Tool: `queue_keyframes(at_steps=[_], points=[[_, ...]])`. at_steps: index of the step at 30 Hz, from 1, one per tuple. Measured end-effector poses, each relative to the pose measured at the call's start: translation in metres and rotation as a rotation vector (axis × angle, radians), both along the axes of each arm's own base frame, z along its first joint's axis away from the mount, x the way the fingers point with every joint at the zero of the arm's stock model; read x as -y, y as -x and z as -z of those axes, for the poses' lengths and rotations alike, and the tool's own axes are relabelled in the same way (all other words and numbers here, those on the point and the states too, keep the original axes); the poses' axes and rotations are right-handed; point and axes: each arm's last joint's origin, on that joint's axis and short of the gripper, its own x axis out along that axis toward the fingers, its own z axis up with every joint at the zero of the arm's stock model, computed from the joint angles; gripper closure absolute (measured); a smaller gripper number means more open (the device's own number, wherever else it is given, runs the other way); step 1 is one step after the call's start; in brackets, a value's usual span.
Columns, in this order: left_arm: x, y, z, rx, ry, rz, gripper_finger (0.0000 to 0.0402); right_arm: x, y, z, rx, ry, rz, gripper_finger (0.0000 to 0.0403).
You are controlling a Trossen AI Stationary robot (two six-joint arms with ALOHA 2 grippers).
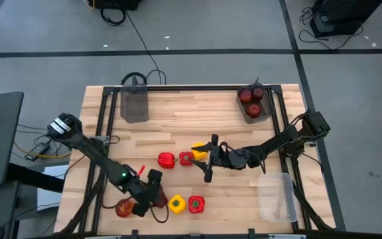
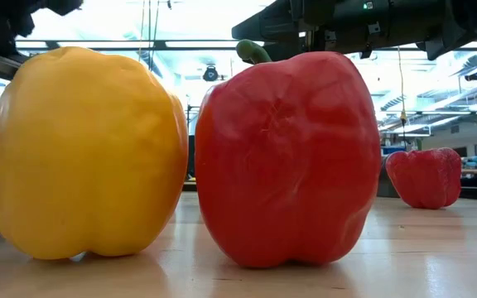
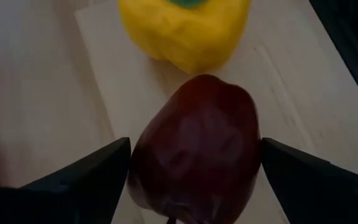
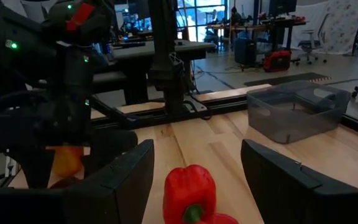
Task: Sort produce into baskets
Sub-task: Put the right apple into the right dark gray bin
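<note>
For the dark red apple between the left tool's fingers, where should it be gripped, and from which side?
Grip the dark red apple across its widest middle, from above. It bulges most there, and the open left tool already has a finger on each flank. The yellow pepper beyond it looks clear of the fingers.

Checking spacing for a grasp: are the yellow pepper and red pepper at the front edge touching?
Apart. The low view shows background between yellow pepper and red pepper.

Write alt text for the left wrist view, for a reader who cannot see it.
A dark-red apple sits between the left gripper's two open dark fingers on the wooden table. A yellow bell pepper lies just beyond it.
</note>
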Motion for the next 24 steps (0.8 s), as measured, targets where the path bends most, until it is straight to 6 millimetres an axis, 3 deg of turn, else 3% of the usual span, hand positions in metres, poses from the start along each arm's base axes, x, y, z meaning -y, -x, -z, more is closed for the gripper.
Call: queue_keyframes(at_steps=[5,12,16,24], points=[[-0.004,-0.005,0.002,-0.04,0.042,-0.001,0.0046,0.0,0.0,0.0,0.0,0.0,0.0,0.0153],[-0.012,-0.008,0.002,-0.094,0.099,-0.042,0.0112,0.0,0.0,0.0,0.0,-0.003,0.0,0.0153],[-0.021,-0.005,-0.004,-0.133,0.081,-0.066,0.0117,0.0,0.0,0.0,0.004,-0.017,0.002,0.0153],[-0.048,-0.008,-0.065,-0.099,-0.061,-0.156,0.0111,-0.001,0.005,-0.008,-0.003,0.046,0.089,0.0153]])
